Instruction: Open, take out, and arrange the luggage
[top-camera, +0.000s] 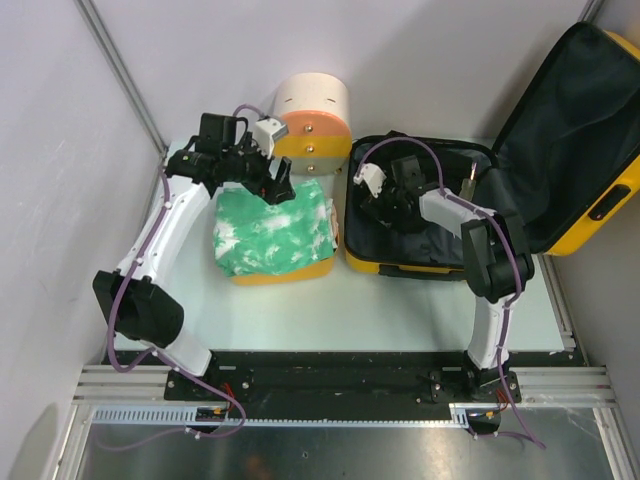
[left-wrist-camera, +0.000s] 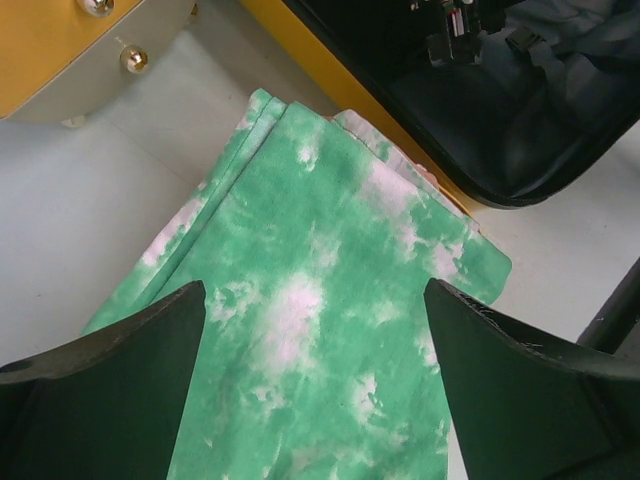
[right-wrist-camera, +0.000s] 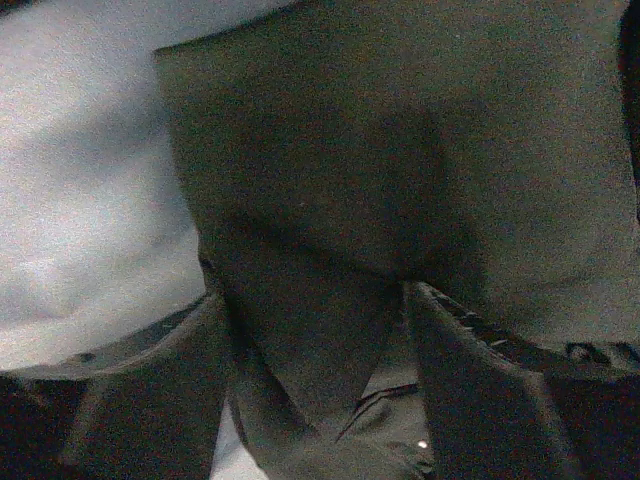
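The luggage (top-camera: 400, 266), a yellow hard-shell suitcase, lies open at the right of the table, its lid (top-camera: 565, 130) propped up to the right and showing dark lining. My right gripper (top-camera: 385, 208) is down inside the suitcase base. In the dim right wrist view its jaws (right-wrist-camera: 310, 290) stand apart, with a fold of dark fabric (right-wrist-camera: 320, 250) between them and a gap on the right side. My left gripper (top-camera: 280, 188) hovers open over a folded green-and-white cloth (left-wrist-camera: 330, 230), nothing between its fingers (left-wrist-camera: 130, 350).
The green cloth (top-camera: 272, 228) rests on a plain yellow tub (top-camera: 300, 272) left of the suitcase. A cream-and-orange cylinder (top-camera: 312, 110) stands just behind it. White walls close in at the back and left. The suitcase's dark lining (left-wrist-camera: 470, 120) shows in the left wrist view.
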